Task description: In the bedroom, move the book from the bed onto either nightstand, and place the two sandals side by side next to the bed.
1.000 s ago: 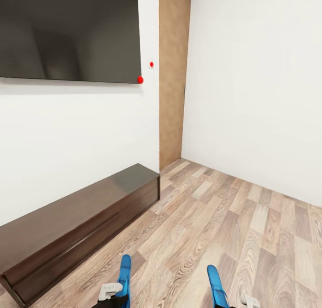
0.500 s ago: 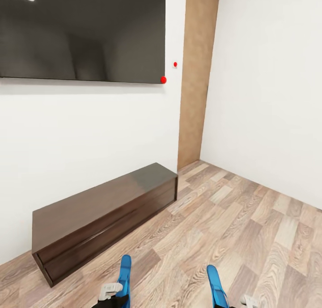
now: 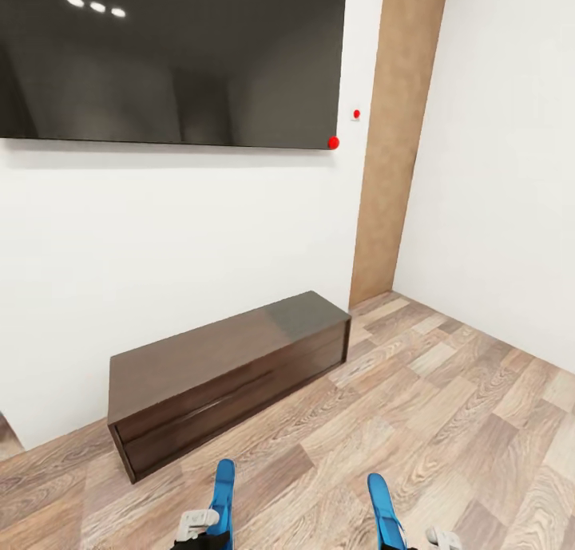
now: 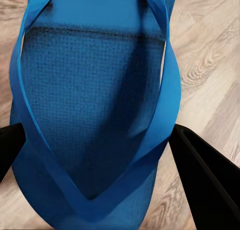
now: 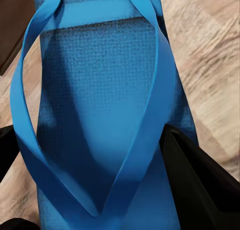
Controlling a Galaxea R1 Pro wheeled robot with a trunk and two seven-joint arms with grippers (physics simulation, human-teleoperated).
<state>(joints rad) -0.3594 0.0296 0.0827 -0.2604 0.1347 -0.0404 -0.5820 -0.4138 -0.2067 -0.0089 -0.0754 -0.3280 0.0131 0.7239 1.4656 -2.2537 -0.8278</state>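
**Both tools carry a blue sandal, facing a wall with a low cabinet**

At the bottom edge of the head view, the left tool [image 3: 209,526] holds the left sandal [image 3: 224,494] on edge, its blue sole pointing forward over the floor. Just to the right of centre, the right tool [image 3: 415,538] holds the right sandal [image 3: 383,510] the same way. The two sandals stand apart, roughly parallel.

In the left wrist view the left sandal [image 4: 95,115] lies between the black fingers [image 4: 205,180], one at each side of the sole, pinching it; the straps meet in a V near the lower middle. In the right wrist view the right sandal [image 5: 105,120] sits likewise between dark fingers [image 5: 200,185] that press on its edges.

Beyond the sandals, the wood-plank floor [image 3: 447,422] spreads across the lower half of the head view. A long low dark-wood cabinet [image 3: 231,374] stands on it left of centre, against the white wall [image 3: 176,239]. Above it, in the upper left, hangs a large dark screen [image 3: 172,59] with a red dot [image 3: 333,143] at its lower right corner and a small white switch [image 3: 355,115] with a red spot beside it. A tan wood panel [image 3: 395,143] runs up the wall at upper right, next to another white wall.
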